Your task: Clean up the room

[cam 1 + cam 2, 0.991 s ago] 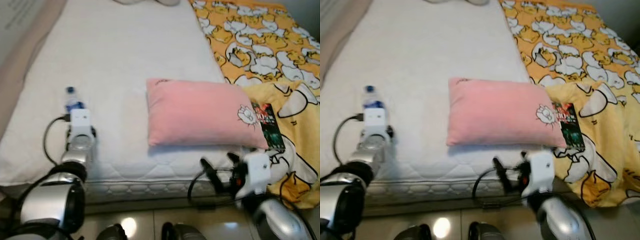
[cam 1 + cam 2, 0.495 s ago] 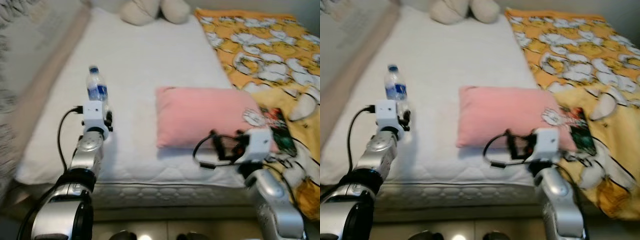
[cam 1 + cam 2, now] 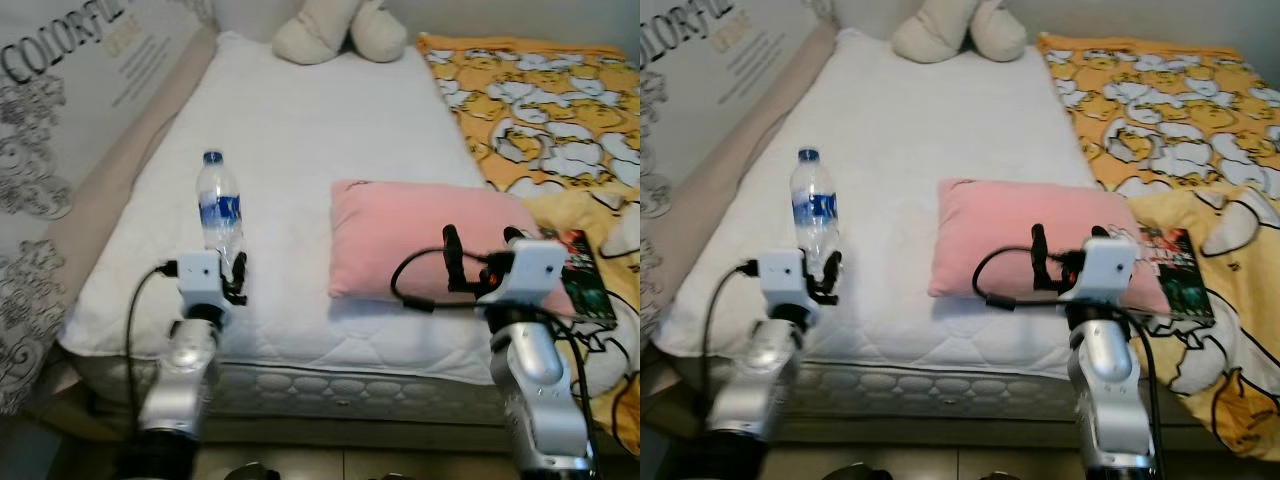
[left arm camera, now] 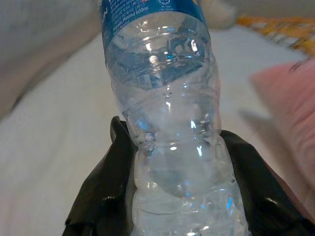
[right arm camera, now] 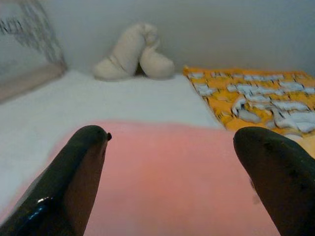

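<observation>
A clear water bottle (image 3: pixel 219 208) with a blue label and cap stands upright in my left gripper (image 3: pixel 230 268), which is shut on its lower part above the white mattress (image 3: pixel 300 120) near the front left. Close up, the black fingers (image 4: pixel 101 191) flank the bottle (image 4: pixel 167 98). My right gripper (image 3: pixel 480 242) is open, its fingers (image 5: pixel 81 167) spread wide and held just over the front part of a pink pillow (image 3: pixel 415 235) lying flat on the bed.
A yellow patterned blanket (image 3: pixel 540 100) covers the bed's right side, with a dark-covered book (image 3: pixel 585 278) lying on it beside the pillow. A beige plush toy (image 3: pixel 340 25) sits at the head of the bed. A printed wall panel (image 3: pixel 60 110) runs along the left.
The camera has shifted, showing more of the bed's head. My right arm has moved forward from the mattress edge to over the pillow. The left gripper keeps hold of the bottle.
</observation>
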{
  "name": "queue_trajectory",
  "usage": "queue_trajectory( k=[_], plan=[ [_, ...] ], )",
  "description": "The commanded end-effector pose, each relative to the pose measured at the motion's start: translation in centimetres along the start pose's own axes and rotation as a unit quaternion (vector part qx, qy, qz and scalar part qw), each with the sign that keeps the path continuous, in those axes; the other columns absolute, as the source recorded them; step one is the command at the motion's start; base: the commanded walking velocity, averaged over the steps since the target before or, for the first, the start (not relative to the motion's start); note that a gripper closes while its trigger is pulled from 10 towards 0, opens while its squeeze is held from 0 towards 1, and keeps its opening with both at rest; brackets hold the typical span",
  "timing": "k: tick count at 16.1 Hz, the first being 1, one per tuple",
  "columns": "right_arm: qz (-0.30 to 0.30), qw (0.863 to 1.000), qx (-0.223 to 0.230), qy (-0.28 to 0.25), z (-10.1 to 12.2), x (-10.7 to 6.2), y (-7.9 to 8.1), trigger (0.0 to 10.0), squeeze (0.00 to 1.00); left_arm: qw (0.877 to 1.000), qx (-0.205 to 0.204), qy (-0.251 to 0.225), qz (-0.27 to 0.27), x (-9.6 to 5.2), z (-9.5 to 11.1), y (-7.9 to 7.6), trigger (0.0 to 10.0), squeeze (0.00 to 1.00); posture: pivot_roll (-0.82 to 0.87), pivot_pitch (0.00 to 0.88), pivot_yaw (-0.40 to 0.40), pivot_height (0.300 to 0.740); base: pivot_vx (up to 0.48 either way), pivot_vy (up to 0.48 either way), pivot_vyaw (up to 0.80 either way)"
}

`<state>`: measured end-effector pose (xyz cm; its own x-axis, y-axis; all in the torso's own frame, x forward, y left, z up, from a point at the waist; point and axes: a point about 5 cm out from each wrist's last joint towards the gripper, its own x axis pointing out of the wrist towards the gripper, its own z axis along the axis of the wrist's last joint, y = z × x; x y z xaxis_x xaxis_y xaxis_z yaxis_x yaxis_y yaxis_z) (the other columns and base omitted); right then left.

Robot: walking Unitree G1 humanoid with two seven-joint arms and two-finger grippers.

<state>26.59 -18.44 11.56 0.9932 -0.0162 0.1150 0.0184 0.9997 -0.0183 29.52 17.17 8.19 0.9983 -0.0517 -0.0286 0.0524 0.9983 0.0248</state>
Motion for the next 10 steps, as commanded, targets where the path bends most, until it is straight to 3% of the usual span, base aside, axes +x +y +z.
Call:
queue_trajectory(
  k=[1,2,4,10],
  plan=[
    [-0.014,1.0,0.009,0.022,-1.0,-0.2,-0.3,10.0,0.0,0.999,0.019,-0.041,-0.025,0.1,1.6,-0.6,10.0,0.0,-0.11,0.0,0.014,0.74,0.0,0.0,0.0],
    [-0.023,0.999,0.021,0.028,-1.3,-0.1,-0.6,10.0,0.0,0.999,0.028,-0.038,-0.025,0.1,1.5,-0.6,10.0,0.0,-0.12,0.0,0.016,0.74,0.0,0.0,0.0],
    [-0.028,0.998,0.049,0.041,-1.7,0.4,-0.4,10.0,0.0,0.999,0.0,-0.031,-0.03,0.2,1.5,-1.4,10.0,0.0,-0.13,0.0,0.027,0.74,0.0,-0.433,0.38],
    [0.006,0.998,0.04,0.053,-2.5,-0.3,0.4,10.0,0.0,0.996,-0.021,-0.044,-0.068,-0.6,1.7,-2.4,10.0,0.0,-0.15,0.0,0.032,0.74,0.0,-0.474,0.57]
  ],
)
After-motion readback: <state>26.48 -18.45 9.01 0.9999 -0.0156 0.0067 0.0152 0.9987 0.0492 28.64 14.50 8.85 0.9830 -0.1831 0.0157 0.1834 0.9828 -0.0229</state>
